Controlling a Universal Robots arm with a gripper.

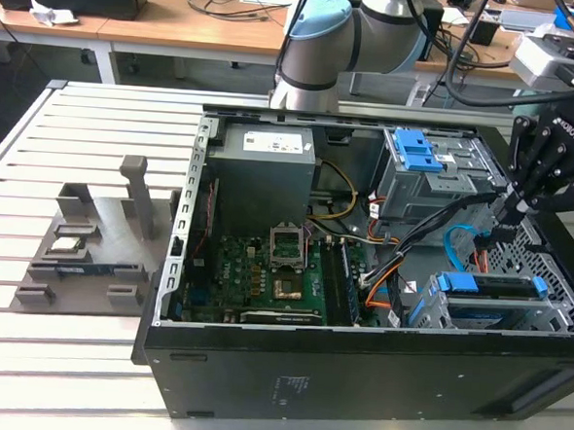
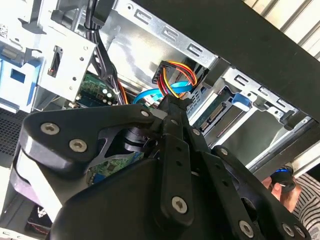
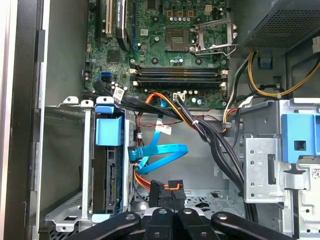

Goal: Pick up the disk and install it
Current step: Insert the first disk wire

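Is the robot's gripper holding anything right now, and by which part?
The gripper is shut on nothing, above the case floor.

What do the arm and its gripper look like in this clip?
The arm has silver-grey tube sections with light-blue joint caps, and black cables run alongside it. The gripper is matte black with white lettering on its body. In the second wrist view its linkage shows flat black bars joined by round silver screws.

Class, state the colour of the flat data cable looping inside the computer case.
Light blue; the flat data cable shows best in the first wrist view.
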